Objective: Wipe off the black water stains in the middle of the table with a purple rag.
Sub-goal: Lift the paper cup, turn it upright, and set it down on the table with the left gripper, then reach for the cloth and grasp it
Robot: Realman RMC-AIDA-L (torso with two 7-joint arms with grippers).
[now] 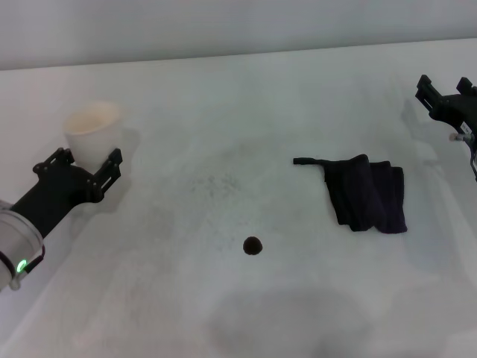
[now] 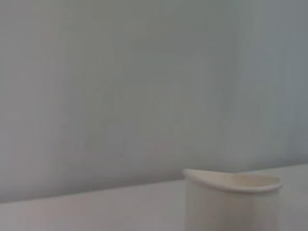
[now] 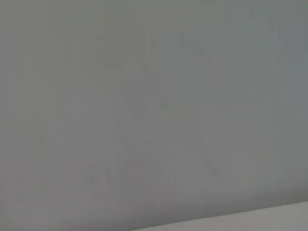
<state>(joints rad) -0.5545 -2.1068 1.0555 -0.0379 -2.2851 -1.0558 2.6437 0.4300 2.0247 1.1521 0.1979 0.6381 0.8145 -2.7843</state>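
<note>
The black water stain [image 1: 253, 245] is one small round blot near the middle of the white table [image 1: 223, 134]. The purple rag [image 1: 367, 193] lies folded to the right of it, with a thin strap tail pointing left. My left gripper [image 1: 88, 170] hovers at the left side, holding a white paper cup [image 1: 93, 128]. My right gripper [image 1: 446, 95] is at the far right edge, above and behind the rag, holding nothing. The right wrist view shows only the wall and a strip of the table.
The white paper cup also shows in the left wrist view [image 2: 233, 199], upright in the left gripper. Faint grey smudges [image 1: 216, 186] mark the tabletop above the blot. A pale wall runs behind the table's far edge.
</note>
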